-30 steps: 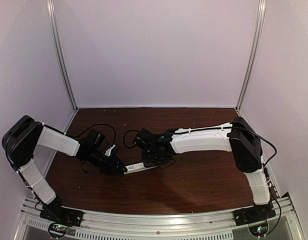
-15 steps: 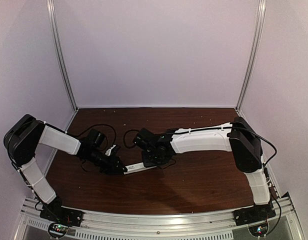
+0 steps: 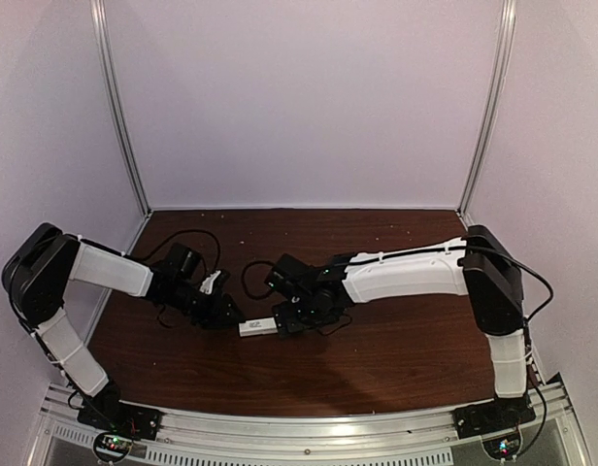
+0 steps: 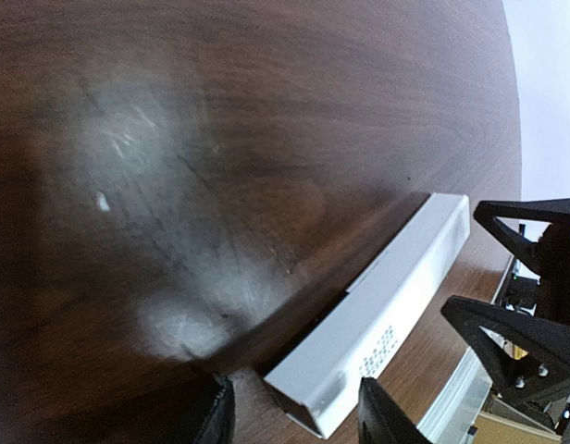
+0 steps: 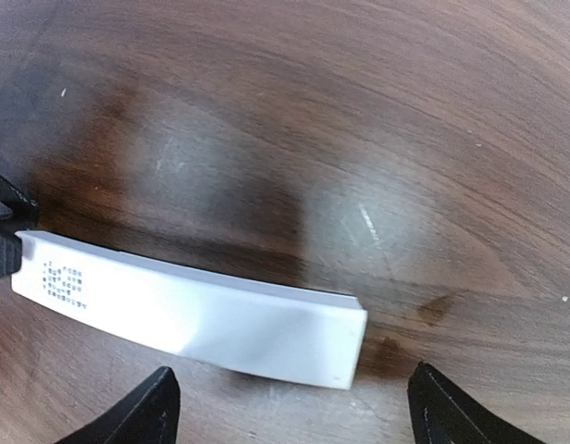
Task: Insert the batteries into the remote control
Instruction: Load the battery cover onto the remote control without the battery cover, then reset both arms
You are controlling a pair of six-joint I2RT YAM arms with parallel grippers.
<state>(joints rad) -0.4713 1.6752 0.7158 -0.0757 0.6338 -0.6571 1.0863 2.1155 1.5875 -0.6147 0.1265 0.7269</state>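
Remote control [image 3: 260, 327] lies flat on the tabletop [image 3: 377, 359], just below centre of the overhead frame, between the two arms. Left pincer [image 4: 294, 421] stands released. Its fingers [image 4: 216, 416] sit either side of the bar's near end at the bottom of its wrist view, with a clear gap on one side. Right pincer [image 5: 294, 416] is spread wide, fingertips [image 5: 155, 407] at the lower corners of its frame, the bar lying just ahead of them, untouched. Nobody holds it!

Batteries? Nowhere in any view. As for the battery slot, the face on show is plain white with a small printed block [image 5: 65, 282] near one end. No opening is visible, so I cannot tell whether anything sits inside.

My call: the step in hand is letting go of the remote and backing both pincers away. To do it well, open the fingers clear of the long edges and back away slowly, since smooth plastic will likely skid on this glossy wood.
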